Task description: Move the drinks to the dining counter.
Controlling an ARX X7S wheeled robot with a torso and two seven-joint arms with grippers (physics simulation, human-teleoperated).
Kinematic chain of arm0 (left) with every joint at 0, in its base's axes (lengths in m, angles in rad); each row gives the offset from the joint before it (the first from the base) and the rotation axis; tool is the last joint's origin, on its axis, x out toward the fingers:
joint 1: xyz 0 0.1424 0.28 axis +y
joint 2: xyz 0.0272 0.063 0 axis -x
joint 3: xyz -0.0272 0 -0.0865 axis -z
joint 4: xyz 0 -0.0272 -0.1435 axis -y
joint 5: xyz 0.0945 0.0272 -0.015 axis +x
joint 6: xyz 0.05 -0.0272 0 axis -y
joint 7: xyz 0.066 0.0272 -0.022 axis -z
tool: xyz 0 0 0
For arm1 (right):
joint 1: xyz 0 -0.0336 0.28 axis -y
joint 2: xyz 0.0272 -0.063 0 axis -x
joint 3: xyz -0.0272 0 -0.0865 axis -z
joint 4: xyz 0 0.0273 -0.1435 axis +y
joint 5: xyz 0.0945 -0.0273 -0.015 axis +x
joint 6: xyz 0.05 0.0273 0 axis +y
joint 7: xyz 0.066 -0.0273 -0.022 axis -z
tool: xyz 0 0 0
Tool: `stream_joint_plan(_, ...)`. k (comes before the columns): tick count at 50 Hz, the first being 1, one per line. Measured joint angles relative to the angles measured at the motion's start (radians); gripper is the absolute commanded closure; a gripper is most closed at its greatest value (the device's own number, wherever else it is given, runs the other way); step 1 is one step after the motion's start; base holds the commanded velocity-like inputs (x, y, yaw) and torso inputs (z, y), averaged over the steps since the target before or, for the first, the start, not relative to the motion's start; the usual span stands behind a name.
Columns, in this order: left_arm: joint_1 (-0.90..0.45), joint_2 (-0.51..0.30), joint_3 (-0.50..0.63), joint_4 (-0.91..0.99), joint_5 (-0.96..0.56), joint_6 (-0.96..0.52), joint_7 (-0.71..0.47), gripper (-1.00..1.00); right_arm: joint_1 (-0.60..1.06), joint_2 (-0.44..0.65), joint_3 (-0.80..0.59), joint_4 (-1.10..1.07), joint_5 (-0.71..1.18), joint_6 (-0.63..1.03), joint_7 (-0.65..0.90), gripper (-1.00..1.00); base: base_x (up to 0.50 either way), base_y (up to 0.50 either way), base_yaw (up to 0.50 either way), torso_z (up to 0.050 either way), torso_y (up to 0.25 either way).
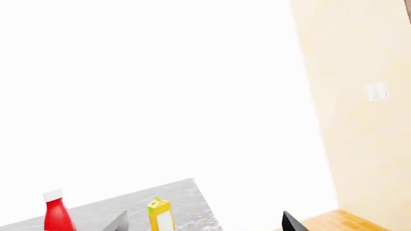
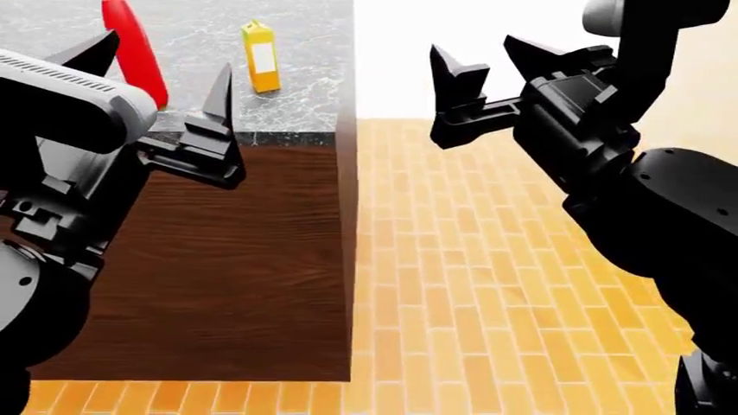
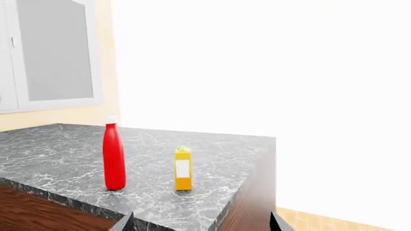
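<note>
On dining counter [image 2: 294, 108], red bottle [image 2: 136, 50] and carton [image 2: 261, 57] upright beyond left tool [image 2: 155, 73], both tools [image 2: 493, 65] apart, empty

- Dining counter [image 2: 294, 104] top: only the red bottle [image 2: 136, 52] and yellow carton [image 2: 261, 57] stand on it, apart from each other, with a passable gap between them.
- Both stand near the front edge, upright.
- Marble behind them is open.
- Dark side panel [image 2: 207, 277] walls off everything below the top.
- Brick floor [image 2: 485, 285] right of the counter is open.
</note>
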Motion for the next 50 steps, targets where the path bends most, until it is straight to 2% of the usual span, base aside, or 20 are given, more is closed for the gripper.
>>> stream_joint_plan(27,0.001,-0.005,0.011,-0.008,0.0,0.013,0.007,-1.0,0.015,-0.003,-0.02,0.006,-0.007,-0.01,-0.014,-1.0,-0.24,-0.5,0.0,0.0,0.0)
stream_joint_plan(50,0.003,-0.009,0.023,-0.006,0.002,0.018,0.006,-1.0,-0.004,0.004,-0.021,0.0,-0.006,-0.028,-0.017,-1.0,-0.08,-0.5,0.0,0.0,0.0)
